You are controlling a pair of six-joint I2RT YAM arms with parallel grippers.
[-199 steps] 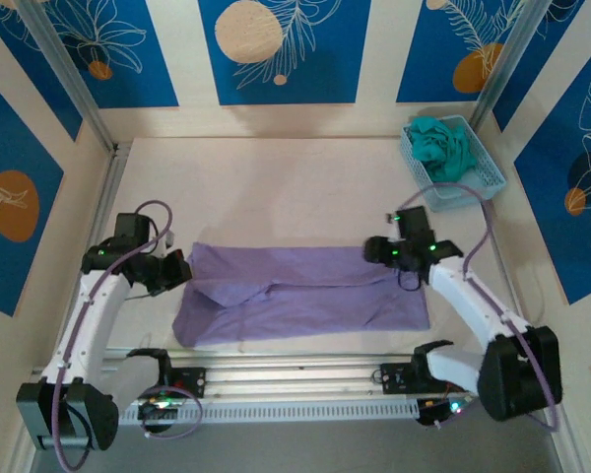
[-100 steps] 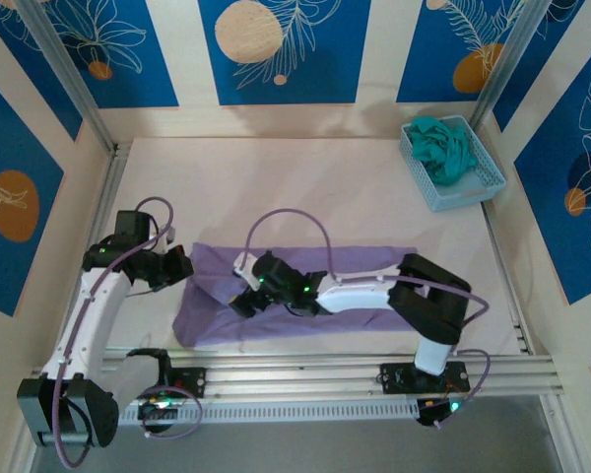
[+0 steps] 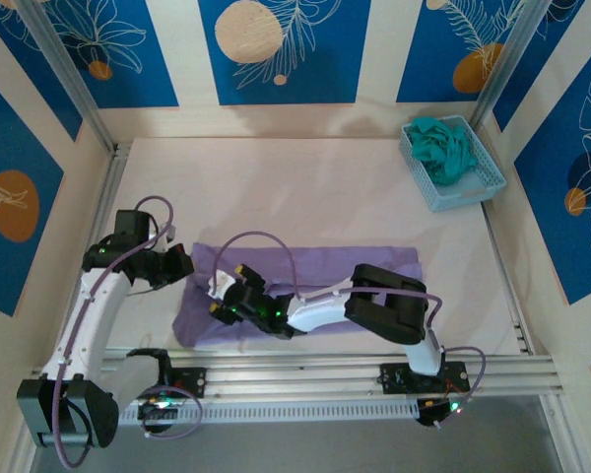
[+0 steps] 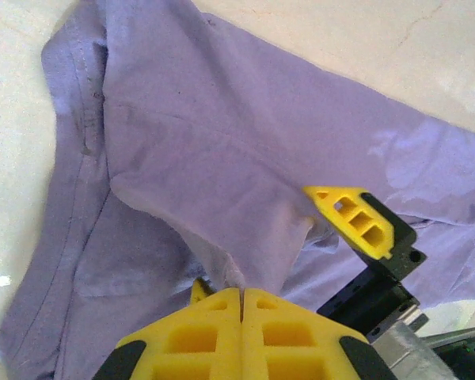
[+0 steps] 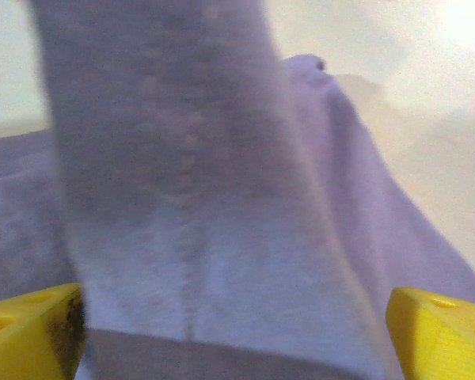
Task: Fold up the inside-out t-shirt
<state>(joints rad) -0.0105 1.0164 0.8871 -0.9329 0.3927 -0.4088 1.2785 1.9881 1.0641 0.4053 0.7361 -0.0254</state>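
T-shirt [image 3: 325, 262], lavender, flat in a long band across table [image 3: 305, 187], near front edge.
Left gripper [image 3: 181, 266] at shirt's left end. Wrist view: yellow fingers [image 4: 214, 317] pressed together, pinching a raised fold of fabric.
Right gripper [image 3: 220, 296] reached across to shirt's left part, just beside the left one. Wrist view: jaws wide apart, seamed strip of fabric standing between them.
Blue basket [image 3: 478, 187] with teal garment [image 3: 443, 148] at far right corner, well apart.
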